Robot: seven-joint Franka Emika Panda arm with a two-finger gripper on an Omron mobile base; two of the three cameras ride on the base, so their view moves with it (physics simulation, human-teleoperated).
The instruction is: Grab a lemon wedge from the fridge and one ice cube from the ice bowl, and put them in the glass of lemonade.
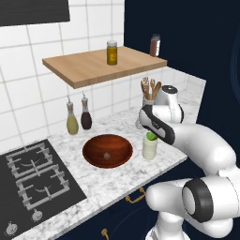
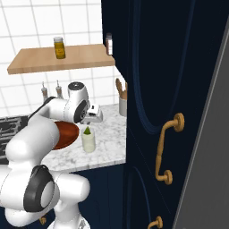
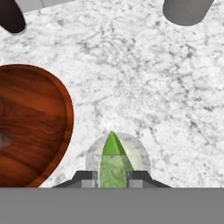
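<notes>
My gripper [image 3: 113, 175] is shut on a clear ice cube, above the lemon wedge [image 3: 113, 157], a small yellow-green pointed piece. The wedge is in the glass already, its tip sticking up out of the mouth of the glass of lemonade [image 3: 142, 155], a small tumbler [image 1: 150, 149] on the marble counter. In the right base view the wedge [image 2: 87, 130] sits just at the rim of the glass [image 2: 88, 144], under the gripper [image 2: 91, 118]. The reddish-brown ice bowl [image 1: 107, 150] stands just left of the glass, with a small grey ice cube [image 1: 107, 155] in its middle. A light-grey side of the fridge [image 2: 210, 156] shows at the far right.
A white crock of wooden utensils [image 1: 149, 96] stands behind the glass. Two bottles [image 1: 78, 117] stand by the tiled wall, under a wooden shelf [image 1: 93, 68] with jars. A gas hob [image 1: 33, 178] lies to the left. A tall navy cabinet [image 2: 152, 89] rises on the right.
</notes>
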